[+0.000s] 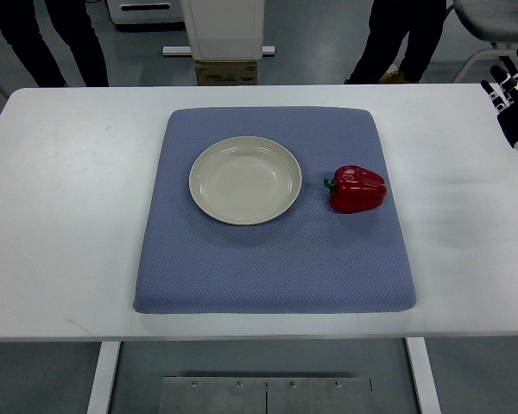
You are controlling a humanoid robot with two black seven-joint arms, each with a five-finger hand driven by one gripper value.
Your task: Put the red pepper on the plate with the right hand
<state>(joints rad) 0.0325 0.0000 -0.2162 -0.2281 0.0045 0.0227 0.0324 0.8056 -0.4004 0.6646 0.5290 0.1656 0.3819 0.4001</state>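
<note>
We look down on a white table (60, 216) with a blue mat (268, 259) at its middle. Our right hand (511, 90) shows at the upper right edge, over the table's far corner, fingers spread and holding nothing. The left hand is out of view. The red pepper (357, 189) lies on the mat, well to the left of the hand and nearer to us, its green stem pointing away from the hand toward the plate (245, 180). The empty cream plate sits just beyond the pepper, farther from the hand, close but not touching. We judge the reach not yet begun. The pepper looks glossy and rounded, so a loose grasp could let it roll or slip, and a low sweep could nudge the plate.
</note>
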